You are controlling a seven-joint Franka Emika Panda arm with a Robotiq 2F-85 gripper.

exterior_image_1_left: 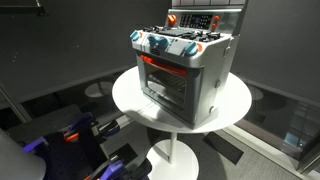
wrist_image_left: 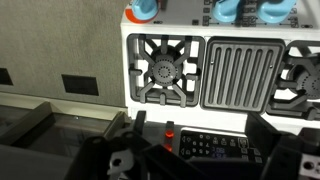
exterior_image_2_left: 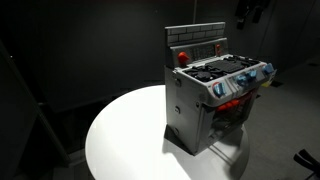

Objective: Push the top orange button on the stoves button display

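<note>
The stove [exterior_image_1_left: 185,75] stands on a round white table [exterior_image_1_left: 235,105], with its button display [exterior_image_1_left: 195,20] upright along the back edge, behind the burners [wrist_image_left: 165,70]. In the wrist view the gripper [wrist_image_left: 198,140] hangs over that panel, fingers spread wide and empty, near an orange button [wrist_image_left: 170,131].

— What is all that standing on?
— A round white table [exterior_image_1_left: 232,100], showing in both exterior views. It has a single white stem ending in a round foot [exterior_image_1_left: 176,157]. The floor [exterior_image_1_left: 60,65] under it is dark.
— Anything behind?
— A pale reflection of the tabletop shows in the dark glass.
— And the wrist view?
— A grey surface [wrist_image_left: 60,45] with a dark rectangle [wrist_image_left: 80,85] on it; I cannot tell what it is.
— The room?
— Dim all round. Something black [exterior_image_2_left: 250,12] sits at the top edge, too dark to name.
</note>
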